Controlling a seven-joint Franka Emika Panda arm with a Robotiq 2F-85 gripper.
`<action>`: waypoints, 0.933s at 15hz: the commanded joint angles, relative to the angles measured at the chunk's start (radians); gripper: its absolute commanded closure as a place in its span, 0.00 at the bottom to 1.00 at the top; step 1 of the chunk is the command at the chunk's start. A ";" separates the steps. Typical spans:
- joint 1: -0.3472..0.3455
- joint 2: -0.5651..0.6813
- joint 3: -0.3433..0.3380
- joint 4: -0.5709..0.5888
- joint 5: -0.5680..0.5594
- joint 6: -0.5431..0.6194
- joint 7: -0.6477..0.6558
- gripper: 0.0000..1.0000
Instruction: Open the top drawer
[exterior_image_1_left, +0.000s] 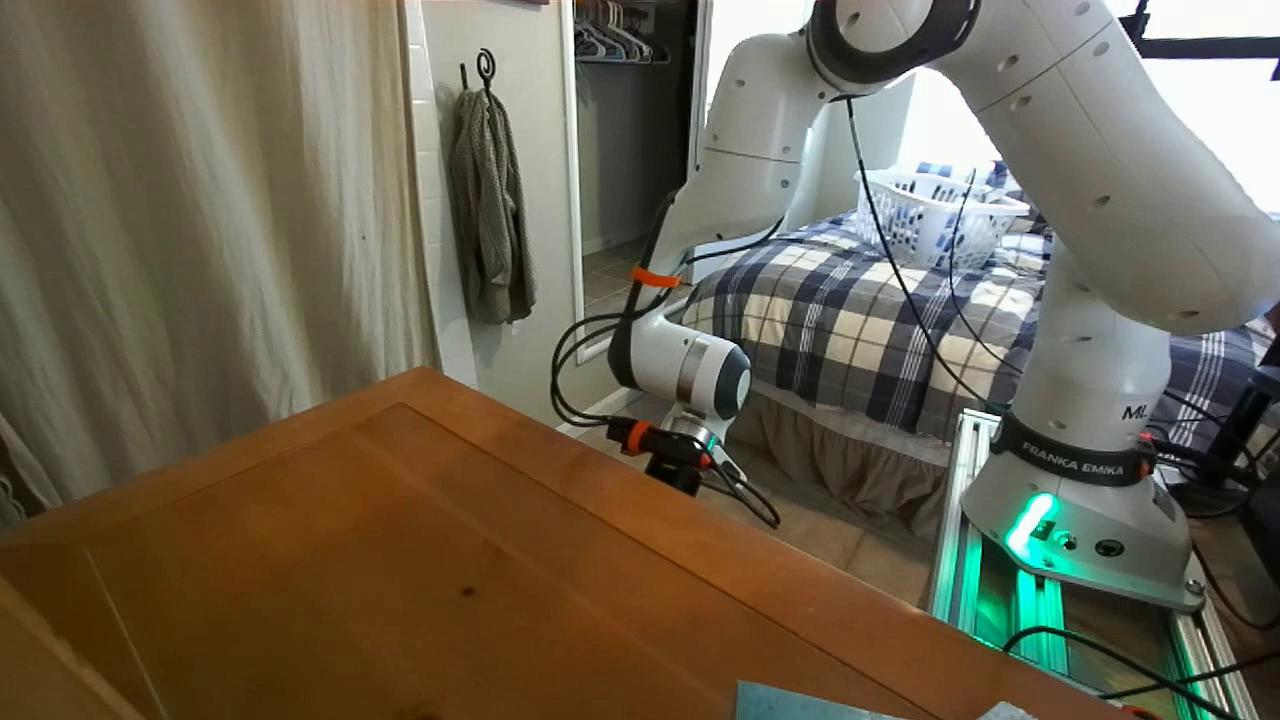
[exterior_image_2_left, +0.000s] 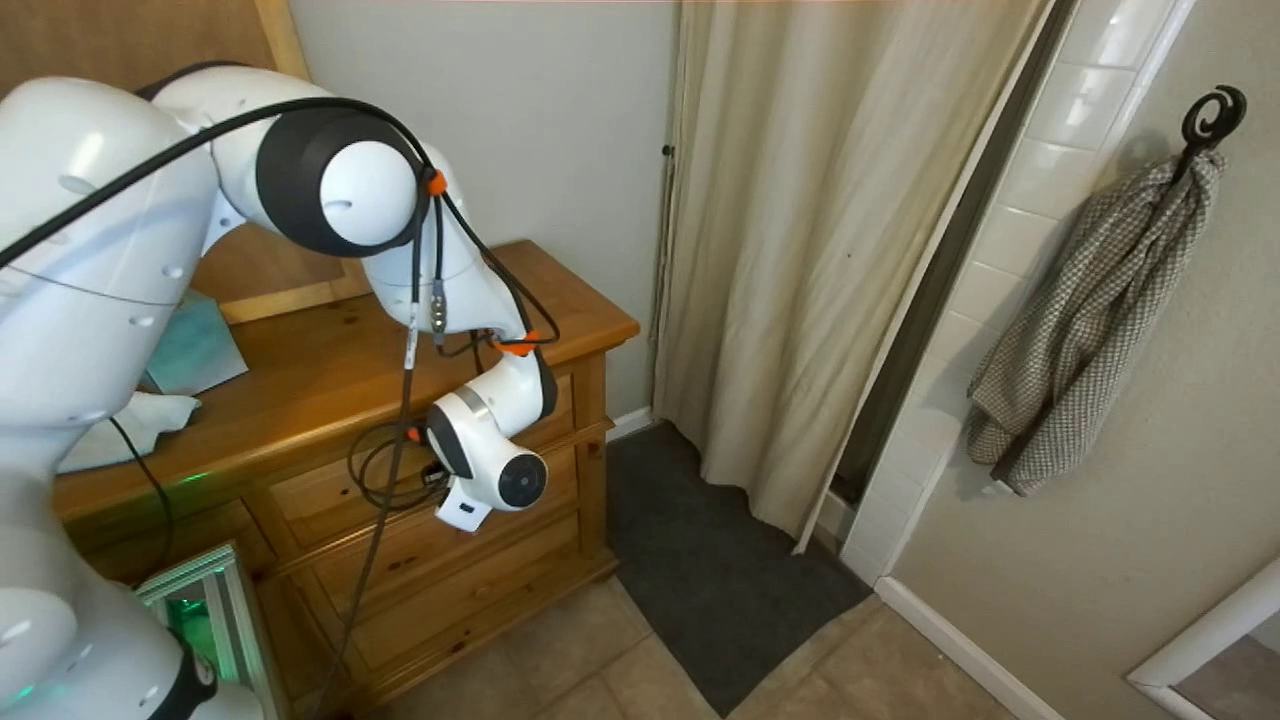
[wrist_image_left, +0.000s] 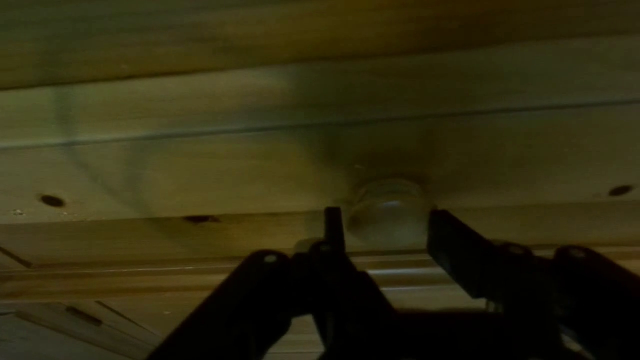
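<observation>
The top drawer is the upper wooden front under the honey-brown dresser top. It looks shut in an exterior view, and the arm's wrist and cables hide part of it. In the wrist view its front is dark and blurred, with a round wooden knob. My black gripper is open, with one fingertip on either side of the knob. A narrow gap shows at the left finger; whether the right finger touches the knob I cannot tell. In an exterior view the fingertips are hidden behind the dresser edge.
The dresser top overhangs the drawer front. A teal box and a white cloth lie on it. Lower drawers are below. Loose cables hang by the wrist. A bed stands behind the arm.
</observation>
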 joint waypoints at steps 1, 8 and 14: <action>-0.004 0.030 0.002 0.024 0.022 -0.049 -0.041 0.80; -0.004 0.042 -0.008 0.004 0.002 -0.119 -0.093 1.00; -0.001 0.043 -0.014 0.002 0.020 -0.109 -0.141 0.72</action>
